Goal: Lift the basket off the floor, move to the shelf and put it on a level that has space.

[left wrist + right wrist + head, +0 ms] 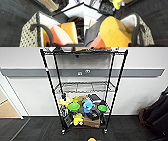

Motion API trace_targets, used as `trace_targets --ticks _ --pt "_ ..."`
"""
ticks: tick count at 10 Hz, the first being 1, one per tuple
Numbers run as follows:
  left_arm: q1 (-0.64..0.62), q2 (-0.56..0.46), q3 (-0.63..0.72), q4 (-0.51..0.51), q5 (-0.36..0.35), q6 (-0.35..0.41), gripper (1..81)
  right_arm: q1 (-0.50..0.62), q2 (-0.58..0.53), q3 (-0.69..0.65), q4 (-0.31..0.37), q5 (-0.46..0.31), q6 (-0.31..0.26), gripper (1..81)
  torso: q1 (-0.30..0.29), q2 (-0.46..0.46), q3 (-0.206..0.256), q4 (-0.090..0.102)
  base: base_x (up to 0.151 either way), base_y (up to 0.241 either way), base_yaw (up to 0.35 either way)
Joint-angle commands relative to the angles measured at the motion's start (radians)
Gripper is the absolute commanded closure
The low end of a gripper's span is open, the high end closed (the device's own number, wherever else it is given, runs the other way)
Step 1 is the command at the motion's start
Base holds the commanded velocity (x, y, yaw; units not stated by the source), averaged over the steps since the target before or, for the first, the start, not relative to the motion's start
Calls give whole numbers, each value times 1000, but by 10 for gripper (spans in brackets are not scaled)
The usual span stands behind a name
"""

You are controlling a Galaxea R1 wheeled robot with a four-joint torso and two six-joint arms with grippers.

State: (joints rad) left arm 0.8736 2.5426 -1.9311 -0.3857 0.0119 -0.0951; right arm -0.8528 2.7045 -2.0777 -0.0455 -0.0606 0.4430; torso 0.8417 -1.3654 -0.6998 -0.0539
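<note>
Standing against the white wall [140,94] with its grey band, the tall narrow black metal wire rack [49,79] with thin corner poles and small wheels rises from the dark grey striped carpet floor [37,127]; its middle wire-grid tier [83,87] lies bare, its top tier carries a few things cut off by the picture's edge, and its lower tiers are crowded with colourful toys, green bowls [74,107] and a brown cardboard box [91,121]. Dark bags [156,113] lie against the wall to the rack's right, and a strip of tan wooden flooring [7,109] shows far left. Nearer the robot, the small cream-white woven basket [29,36] with black flecks and a dark braided rim appears in both wrist views above the carpet, short of the rack, with the box close beyond it. A curved black finger of the left claw [43,28] arches over the basket's rim, and a like black finger of the right claw [135,34] hooks over the opposite rim; whether either claw is closed on the rim I cannot tell. Inside the basket lean a large yellow sponge [113,33] and a pink-orange sponge [58,36], side by side and touching.
</note>
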Motion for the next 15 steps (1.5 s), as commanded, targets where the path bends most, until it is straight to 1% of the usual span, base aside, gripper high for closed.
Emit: trace_targets --ticks 1,3,4,5,7,12,13,14,15 --pt "-118 -8 40 -15 40 -5 811 122 -13 56 10 -4 10 811 -62 96 69 0 0 0 0" --pt "-101 -11 40 -12 48 -3 811 102 -30 79 0 -4 8 811 -108 166 115 0 0 0 0" --pt "-97 -16 41 -10 48 -3 811 99 -47 105 -4 1 8 811 -129 199 65 0 0 0 0" --pt "-94 -24 52 -10 48 -2 811 97 -65 139 -5 15 5 811 -146 225 81 0 0 0 0" --pt "-94 -50 121 -8 36 -2 811 94 -95 188 -7 19 3 811 -181 277 92 0 0 0 0" --pt "-93 -56 145 -12 36 -3 811 62 -110 209 -7 42 2 811 -300 460 92 0 0 0 0" --pt "-92 -54 145 -13 36 -3 811 60 -110 209 -7 42 0 811 -321 493 118 0 0 0 0" --pt "-89 -53 145 -13 36 -3 811 60 -108 208 -7 42 0 811 -344 528 165 0 0 0 0" --pt "-84 -53 149 -15 36 -3 811 60 -107 205 -7 42 0 811 -360 554 185 0 0 0 0"
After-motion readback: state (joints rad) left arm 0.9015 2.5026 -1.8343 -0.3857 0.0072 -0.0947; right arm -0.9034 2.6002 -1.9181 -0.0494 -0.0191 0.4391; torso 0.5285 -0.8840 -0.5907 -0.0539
